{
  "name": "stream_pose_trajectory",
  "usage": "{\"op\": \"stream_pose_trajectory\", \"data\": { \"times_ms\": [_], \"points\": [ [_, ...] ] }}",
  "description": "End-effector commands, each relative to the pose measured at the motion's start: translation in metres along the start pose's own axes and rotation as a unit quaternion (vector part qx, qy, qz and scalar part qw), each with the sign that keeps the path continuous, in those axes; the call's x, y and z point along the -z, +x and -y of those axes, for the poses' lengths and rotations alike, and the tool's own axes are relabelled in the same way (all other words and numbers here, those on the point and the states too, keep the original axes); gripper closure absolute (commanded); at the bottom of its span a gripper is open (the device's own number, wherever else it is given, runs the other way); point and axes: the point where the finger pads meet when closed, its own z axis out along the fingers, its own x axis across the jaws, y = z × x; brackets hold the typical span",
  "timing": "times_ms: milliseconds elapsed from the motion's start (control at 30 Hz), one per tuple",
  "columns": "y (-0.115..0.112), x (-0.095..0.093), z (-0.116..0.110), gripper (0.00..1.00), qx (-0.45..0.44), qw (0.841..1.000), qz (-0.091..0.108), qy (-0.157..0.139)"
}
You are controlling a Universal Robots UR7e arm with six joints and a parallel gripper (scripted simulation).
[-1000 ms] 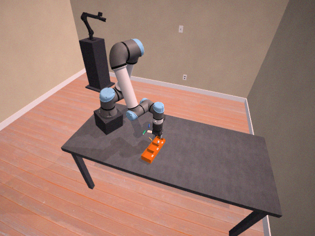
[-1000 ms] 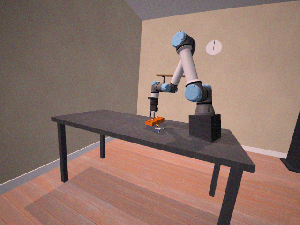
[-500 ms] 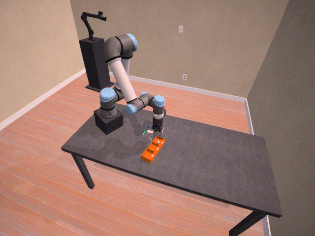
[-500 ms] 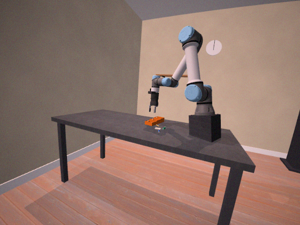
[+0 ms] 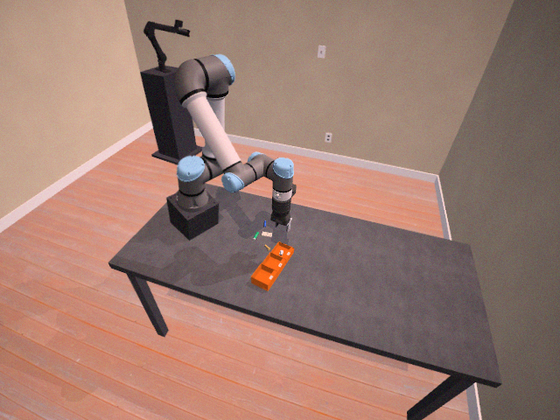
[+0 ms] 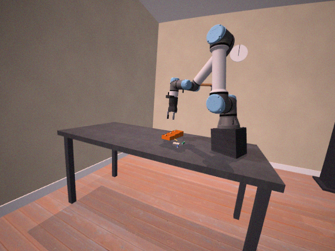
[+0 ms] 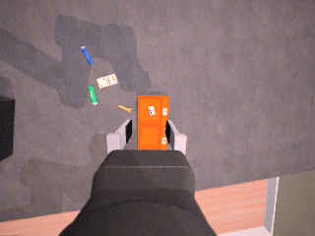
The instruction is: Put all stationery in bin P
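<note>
An orange row of bins (image 5: 262, 280) (image 6: 167, 137) (image 7: 154, 129) stands in the middle of the table. A small white piece with dark marks (image 5: 281, 251) (image 7: 152, 110) lies in its end compartment nearest the arm's base; I cannot read the bin labels. My gripper (image 5: 281, 226) (image 6: 170, 116) (image 7: 149, 127) is open and empty, high above that end of the bins. On the table beside the bins lie a blue marker (image 5: 264, 223) (image 6: 177, 146) (image 7: 87, 55), a green marker (image 5: 255, 235) (image 6: 183, 142) (image 7: 93, 94), a pale domino-like tile (image 5: 267, 234) (image 6: 176, 143) (image 7: 106, 81) and a small yellow peg (image 5: 267, 247) (image 7: 124, 108).
The arm's dark base block (image 5: 193, 217) (image 6: 228, 141) stands on the dark table (image 5: 384, 289) (image 6: 108, 135) near the loose things. A black pedestal (image 5: 167, 113) stands on the floor behind the table. The table's near edge shows low in the wrist view.
</note>
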Motion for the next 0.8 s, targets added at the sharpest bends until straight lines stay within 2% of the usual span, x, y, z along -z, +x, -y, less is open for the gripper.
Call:
{"op": "stream_pose_trajectory", "data": {
  "times_ms": [0,133,767],
  "points": [
    [0.0,0.016,0.0,0.0,0.0,1.0,0.0,0.0],
    [0.0,0.026,0.0,0.0,0.0,1.0,0.0,0.0],
    [0.0,0.026,0.0,0.0,0.0,1.0,0.0,0.0]
  ]
}}
